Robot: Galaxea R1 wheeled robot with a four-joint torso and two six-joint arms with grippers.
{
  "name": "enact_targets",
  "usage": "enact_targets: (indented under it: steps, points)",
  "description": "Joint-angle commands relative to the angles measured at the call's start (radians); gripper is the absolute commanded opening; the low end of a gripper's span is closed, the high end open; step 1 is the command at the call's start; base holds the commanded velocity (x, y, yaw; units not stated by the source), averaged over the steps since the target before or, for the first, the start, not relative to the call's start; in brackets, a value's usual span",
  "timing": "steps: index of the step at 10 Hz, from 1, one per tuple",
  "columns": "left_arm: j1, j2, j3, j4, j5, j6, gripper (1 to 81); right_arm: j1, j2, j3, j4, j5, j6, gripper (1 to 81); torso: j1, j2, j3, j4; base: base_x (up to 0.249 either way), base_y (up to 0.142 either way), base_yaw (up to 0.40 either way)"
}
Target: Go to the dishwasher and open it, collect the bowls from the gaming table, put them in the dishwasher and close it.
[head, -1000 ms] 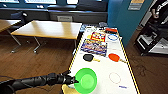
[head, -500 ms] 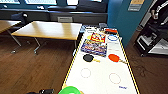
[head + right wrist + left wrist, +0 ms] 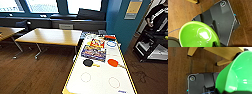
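The gaming table stands straight ahead in the head view, with a glossy white top and yellow sides. In the left wrist view a bright green bowl hangs tilted above the brown floor, and my left gripper is shut on its lower rim. In the right wrist view a yellow-green bowl shows its inside, with a dark finger over its rim. My right gripper is shut on that bowl.
On the gaming table lie a black paddle, a red paddle and colourful game boxes. A wooden table stands to the left. A person stands by a dark cart at the right. The floor is brown wood.
My left arm with the green bowl was over the table's near end. It has drawn back toward me and left the head view.
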Motion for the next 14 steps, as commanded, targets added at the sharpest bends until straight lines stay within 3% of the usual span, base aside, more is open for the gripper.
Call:
enact_targets:
  steps: [1, 3, 7, 12, 14]
  points:
    - [0.151, 0.144, -0.332, 0.142, -0.275, 0.018, 1.0, 0.003, -0.001, -0.030, -0.025, -0.043, -0.004, 1.0, 0.000, 0.000, 0.035, 0.000, 0.000, 0.000, 0.000]
    - [0.209, 0.235, -0.469, 0.143, -0.276, 0.019, 1.0, 0.002, 0.030, -0.072, -0.027, -0.046, -0.004, 1.0, -0.001, 0.000, 0.058, 0.000, 0.000, 0.000, 0.000]
    - [0.283, 0.356, -0.642, 0.142, -0.276, 0.032, 1.0, -0.004, 0.061, -0.124, -0.031, -0.052, -0.004, 1.0, -0.002, -0.001, 0.048, 0.000, 0.000, 0.000, 0.000]
    - [0.308, 0.458, -0.785, 0.126, -0.281, 0.035, 1.0, -0.009, 0.121, -0.202, -0.031, -0.075, -0.004, 1.0, -0.003, -0.002, 0.048, 0.000, 0.000, 0.000, 0.000]
    - [0.314, 0.526, -0.890, 0.128, -0.275, 0.033, 1.0, -0.011, 0.160, -0.251, -0.031, -0.088, -0.005, 1.0, -0.003, -0.002, 0.048, 0.000, 0.000, 0.000, 0.000]
